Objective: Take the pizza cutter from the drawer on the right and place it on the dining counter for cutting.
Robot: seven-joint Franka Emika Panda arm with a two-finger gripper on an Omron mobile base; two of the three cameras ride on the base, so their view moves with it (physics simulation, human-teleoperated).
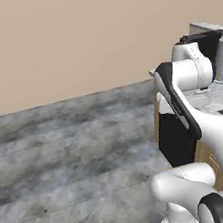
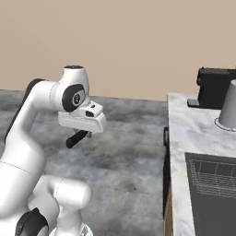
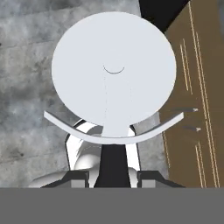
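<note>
Jaws clamped on black stick handle of pizza cutter [image 3: 113, 74] with round silver wheel, held in air above grey mottled floor [image 1: 65, 161], beside oak cabinet front [image 3: 192, 100] under white-grey marbled table [image 2: 193, 138].

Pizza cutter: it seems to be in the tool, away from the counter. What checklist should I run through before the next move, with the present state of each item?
1. Cutter gripped: ok, its black handle sits between the tool fingertips.
2. Cutter steady in grip: cannot tell.
3. Tool apart from marble counter: ok, it hangs over the floor.
4. Placement spot identified: cannot tell.
5. Counter obstacles noted: ok, grey cup and black machine stand there.
6. Drawer closed: cannot tell.
</note>
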